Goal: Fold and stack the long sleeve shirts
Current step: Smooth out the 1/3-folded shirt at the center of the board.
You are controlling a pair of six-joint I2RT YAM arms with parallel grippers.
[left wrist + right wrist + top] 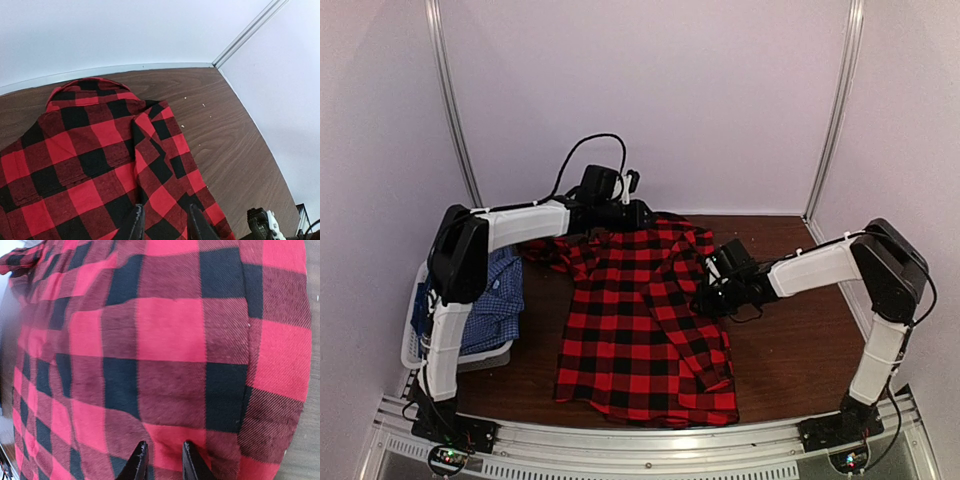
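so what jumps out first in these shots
The big red-and-black plaid shirt spread across the middle of the brown table grabs the eye first. Both arms reach onto it, the left end effector at its far edge, the right end effector at its right edge. A blue checked shirt sits in a pale basket at the left.

We can read no text, label, brand or number; the red plaid shirt (640, 330) under the left gripper (165, 222) and right gripper (161, 460) shows only checks.
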